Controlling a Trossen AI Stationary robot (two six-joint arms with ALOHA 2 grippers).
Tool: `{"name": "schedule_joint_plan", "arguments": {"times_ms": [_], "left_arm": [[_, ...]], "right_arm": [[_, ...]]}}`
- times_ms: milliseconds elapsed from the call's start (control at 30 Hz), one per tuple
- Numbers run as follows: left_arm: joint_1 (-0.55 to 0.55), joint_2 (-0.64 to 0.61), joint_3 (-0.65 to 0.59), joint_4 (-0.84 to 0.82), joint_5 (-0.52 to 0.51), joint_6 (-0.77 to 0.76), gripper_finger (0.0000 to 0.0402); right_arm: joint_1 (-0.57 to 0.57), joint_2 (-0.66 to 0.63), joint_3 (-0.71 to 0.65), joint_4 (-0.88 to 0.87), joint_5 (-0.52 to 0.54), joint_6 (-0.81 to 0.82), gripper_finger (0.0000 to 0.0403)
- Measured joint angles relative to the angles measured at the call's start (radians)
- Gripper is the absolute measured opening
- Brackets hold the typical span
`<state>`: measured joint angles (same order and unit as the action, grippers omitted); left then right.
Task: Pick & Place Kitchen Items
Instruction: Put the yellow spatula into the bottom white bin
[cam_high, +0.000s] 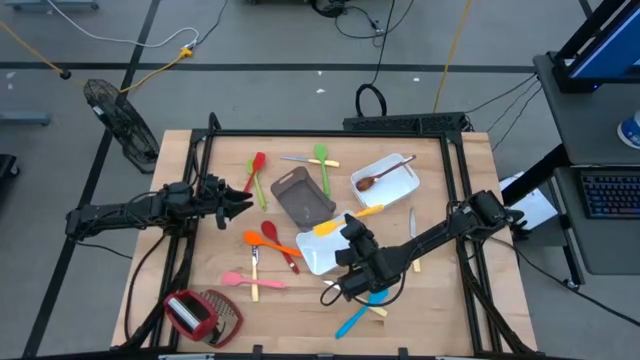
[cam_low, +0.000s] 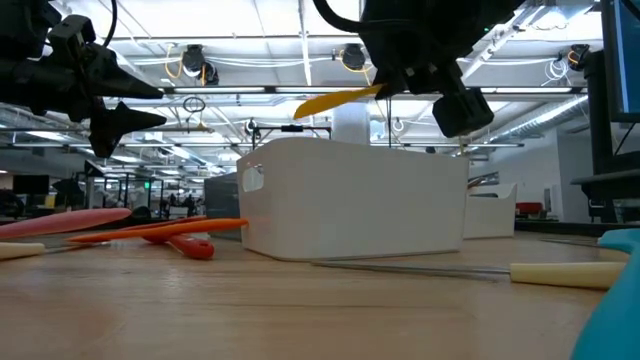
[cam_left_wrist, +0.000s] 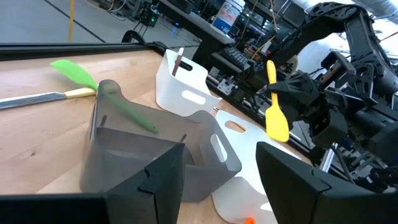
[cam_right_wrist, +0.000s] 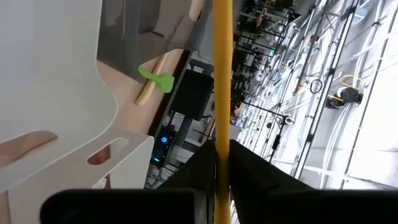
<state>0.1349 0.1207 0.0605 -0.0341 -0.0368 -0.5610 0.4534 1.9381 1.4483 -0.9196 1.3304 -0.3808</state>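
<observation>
My right gripper (cam_high: 352, 234) is shut on a yellow spatula (cam_high: 345, 220) and holds it above the near white tray (cam_high: 312, 258) at mid-table. In the low view the spatula (cam_low: 335, 100) hangs over that tray (cam_low: 350, 195). My left gripper (cam_high: 240, 205) hovers open at the table's left, pointing toward the grey tray (cam_high: 303, 195). A brown wooden spoon (cam_high: 378, 178) lies in the far white tray (cam_high: 395, 170). Red (cam_high: 257, 166), green (cam_high: 322, 166), orange (cam_high: 262, 240), pink (cam_high: 240, 280) and blue (cam_high: 358, 318) utensils lie flat on the table. My right gripper pinches the yellow spatula's handle (cam_right_wrist: 222, 134) between its two fingers (cam_right_wrist: 249, 171), close to the blade (cam_left_wrist: 277, 121). The fingers come nearly level from the table's right side and lie across the handle. The spatula is lifted clear, and its free handle end (cam_left_wrist: 271, 68) sticks out beyond the fingers.
A red-and-wire-mesh tool (cam_high: 200, 315) lies at the near left corner. Metal cutlery lies by the green spatula (cam_high: 296, 159) and right of the trays (cam_high: 412, 225). A black frame (cam_high: 330, 135) borders the table. Bare wood shows at the near middle.
</observation>
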Motion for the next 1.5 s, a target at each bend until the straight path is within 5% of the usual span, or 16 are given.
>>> {"name": "schedule_joint_plan", "arguments": {"times_ms": [133, 333, 1500], "left_arm": [[0.000, 0.000, 0.000, 0.000, 0.000, 0.000, 0.0202], [0.000, 0.000, 0.000, 0.000, -0.003, -0.002, 0.0202], [0.000, 0.000, 0.000, 0.000, -0.018, 0.006, 0.0202]], "right_arm": [[-0.002, 0.000, 0.000, -0.005, -0.015, -0.072, 0.0024], [-0.003, -0.013, -0.001, -0.029, -0.208, -0.056, 0.0034], [0.009, -0.035, -0.001, -0.051, -0.261, -0.097, 0.0163]]}}
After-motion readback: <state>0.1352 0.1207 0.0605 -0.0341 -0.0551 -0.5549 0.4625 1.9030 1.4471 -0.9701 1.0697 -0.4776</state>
